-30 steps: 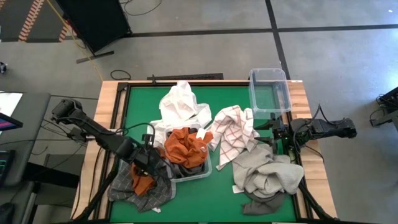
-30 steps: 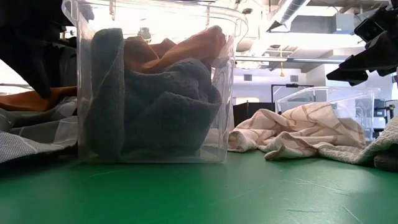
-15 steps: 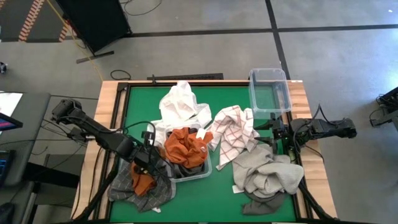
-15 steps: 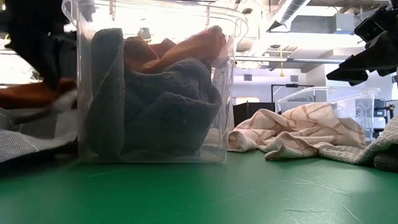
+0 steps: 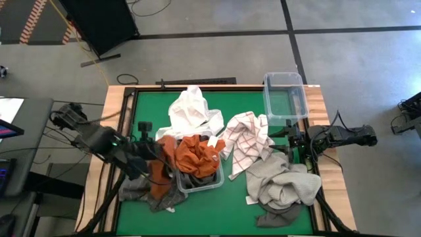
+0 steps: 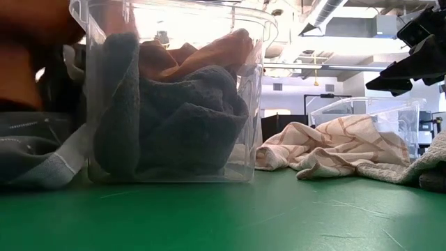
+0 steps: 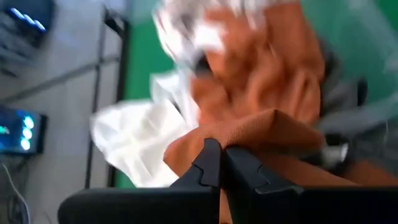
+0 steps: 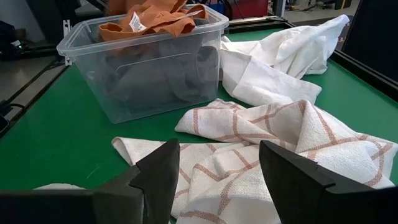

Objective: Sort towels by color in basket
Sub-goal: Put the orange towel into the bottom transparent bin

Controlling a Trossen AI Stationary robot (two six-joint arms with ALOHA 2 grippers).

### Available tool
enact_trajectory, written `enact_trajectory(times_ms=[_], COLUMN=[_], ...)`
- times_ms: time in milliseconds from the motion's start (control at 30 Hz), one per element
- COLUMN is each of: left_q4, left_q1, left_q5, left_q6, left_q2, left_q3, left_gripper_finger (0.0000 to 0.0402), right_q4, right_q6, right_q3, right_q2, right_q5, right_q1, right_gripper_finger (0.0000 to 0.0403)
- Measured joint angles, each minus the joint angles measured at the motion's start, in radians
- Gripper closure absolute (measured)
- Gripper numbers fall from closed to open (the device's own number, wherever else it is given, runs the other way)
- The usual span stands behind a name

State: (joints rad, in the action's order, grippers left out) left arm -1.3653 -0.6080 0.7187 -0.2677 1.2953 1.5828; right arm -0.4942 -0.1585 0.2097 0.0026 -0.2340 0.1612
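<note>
Left gripper (image 7: 219, 163) is pinched on a fold of the rust orange towel (image 5: 160, 172), lifted just beside the clear bin (image 5: 212, 182) on the green table (image 5: 210, 214). Soft and light, it should drape and may drag the grey towel (image 5: 135, 189) beneath. Right gripper (image 8: 219, 169) waits wide apart above the checked towel (image 8: 261, 146).

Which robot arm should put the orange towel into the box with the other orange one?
Probably the left. The left gripper is already shut on the orange towel, beside the box. The right gripper is open over the checked towel.
</note>
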Motion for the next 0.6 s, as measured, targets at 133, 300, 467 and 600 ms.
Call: enact_trajectory(times_ms=[133,300,467,600], left_q4=[0.042,0.23,0.518,0.75], left_q1=[-0.03,-0.032,-0.007,0.023], left_q5=[0.111,0.187,0.258,0.266], left_q6=[0.092,0.328,0.641,0.845], left_q2=[0.0,-0.001,0.0,0.0], left_q3=[0.103,0.171,0.18,0.18], left_gripper_finger=[0.0401,0.0401,0.0401,0.0401], right_q4=[0.0,0.0,0.0,0.0], right_q6=[0.0,0.0,0.0,0.0], right_q3=[0.0,0.0,0.0,0.0], right_q2=[0.0,0.0,0.0,0.0], right_q5=[0.0,0.0,0.0,0.0], right_q1=[0.0,0.0,0.0,0.0], right_gripper_finger=[0.0154,0.0154,0.0154,0.0154])
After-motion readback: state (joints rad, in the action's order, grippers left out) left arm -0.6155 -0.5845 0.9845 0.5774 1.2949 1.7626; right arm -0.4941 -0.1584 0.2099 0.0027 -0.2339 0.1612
